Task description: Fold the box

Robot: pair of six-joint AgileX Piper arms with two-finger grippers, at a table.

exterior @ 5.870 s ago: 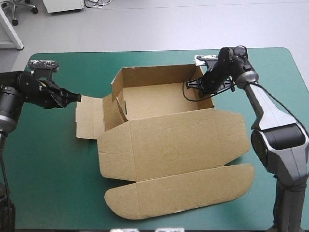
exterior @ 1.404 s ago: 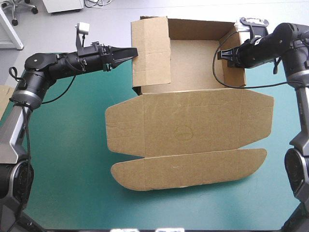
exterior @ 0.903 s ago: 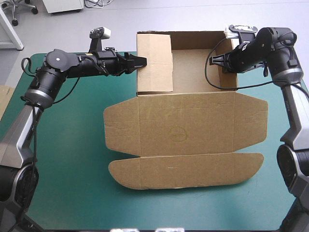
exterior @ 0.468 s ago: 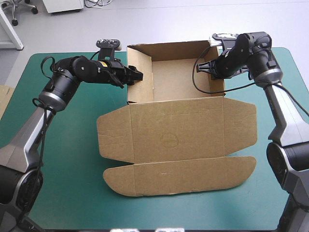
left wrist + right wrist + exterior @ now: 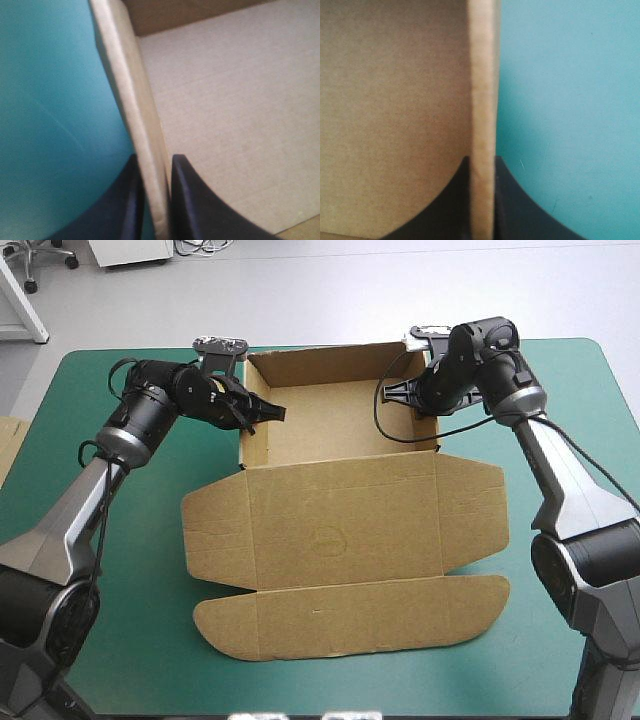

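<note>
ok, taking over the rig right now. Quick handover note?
Left gripper: shut on the box, clamping its left wall, one finger inside, one outside.
Right gripper: shut on the right wall, same way.
Box: open tray at the far middle of the teal-green cover.
Done: walls raised.
Left: lid and its front flap lie flat toward the near edge, not yet folded.
Edge of more board at the table's left edge.
</note>
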